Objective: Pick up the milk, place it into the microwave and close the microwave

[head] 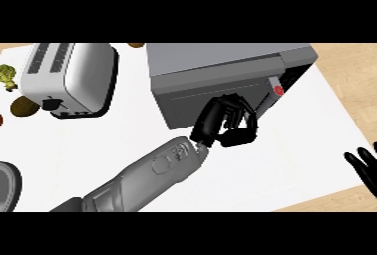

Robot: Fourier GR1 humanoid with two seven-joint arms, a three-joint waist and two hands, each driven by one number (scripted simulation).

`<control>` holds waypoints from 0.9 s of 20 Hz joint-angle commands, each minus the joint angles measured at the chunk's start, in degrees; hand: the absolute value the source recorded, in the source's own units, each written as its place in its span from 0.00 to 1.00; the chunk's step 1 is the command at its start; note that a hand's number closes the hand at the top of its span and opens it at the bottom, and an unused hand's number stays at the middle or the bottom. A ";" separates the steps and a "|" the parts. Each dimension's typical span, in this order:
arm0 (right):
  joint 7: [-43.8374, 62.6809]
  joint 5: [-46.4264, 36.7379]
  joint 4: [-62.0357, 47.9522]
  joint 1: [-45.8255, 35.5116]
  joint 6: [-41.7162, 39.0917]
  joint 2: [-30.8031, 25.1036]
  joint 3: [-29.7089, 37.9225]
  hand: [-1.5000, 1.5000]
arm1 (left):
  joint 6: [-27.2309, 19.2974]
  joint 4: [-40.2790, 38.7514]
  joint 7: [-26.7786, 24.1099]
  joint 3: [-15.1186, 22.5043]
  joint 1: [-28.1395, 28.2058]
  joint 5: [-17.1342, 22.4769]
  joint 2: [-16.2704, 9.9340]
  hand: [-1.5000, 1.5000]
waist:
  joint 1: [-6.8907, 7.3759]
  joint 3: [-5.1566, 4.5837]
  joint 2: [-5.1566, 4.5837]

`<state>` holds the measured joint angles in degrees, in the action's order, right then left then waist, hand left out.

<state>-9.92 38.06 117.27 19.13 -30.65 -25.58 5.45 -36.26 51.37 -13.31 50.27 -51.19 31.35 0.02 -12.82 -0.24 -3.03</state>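
Pressing against the microwave (221,74) door at twelve o'clock, your left hand (228,122) has its fingers curled, grasping nothing you can see. Your right hand (364,167) rests open at four o'clock. You cannot see the milk.

Matt grey metal microwave (213,62), glossy white toaster (70,74), seemingly wooden floor (346,55).

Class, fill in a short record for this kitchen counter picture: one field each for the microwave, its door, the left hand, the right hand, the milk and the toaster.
microwave: grey, far side of the counter
door: nearly shut, a gap shows at its right
left hand: fingers curled, against the door's front
right hand: open, resting at the right edge
milk: not visible
toaster: white, far left
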 commanded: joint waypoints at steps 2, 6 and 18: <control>1.71 2.28 0.73 -0.83 1.16 -1.20 1.27 0.00 | 2.04 -4.77 -2.97 -4.63 -4.72 4.98 -0.02 1.00 | -0.03 0.01 -0.41; 2.43 2.75 1.38 -1.09 1.66 -1.29 1.00 0.00 | 1.18 -6.03 -5.11 -4.20 -3.70 7.83 -0.02 1.00 | -0.87 0.04 -0.75; 3.53 6.45 2.55 -1.86 2.09 -2.35 2.40 0.00 | 2.27 -8.30 -7.89 -6.85 -3.94 15.58 -0.02 1.00 | -1.52 0.12 -1.29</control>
<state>-6.59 43.47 119.46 17.35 -28.78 -28.10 7.94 -34.40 49.91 -21.09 48.37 -51.73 44.39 0.05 -14.07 -0.08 -3.23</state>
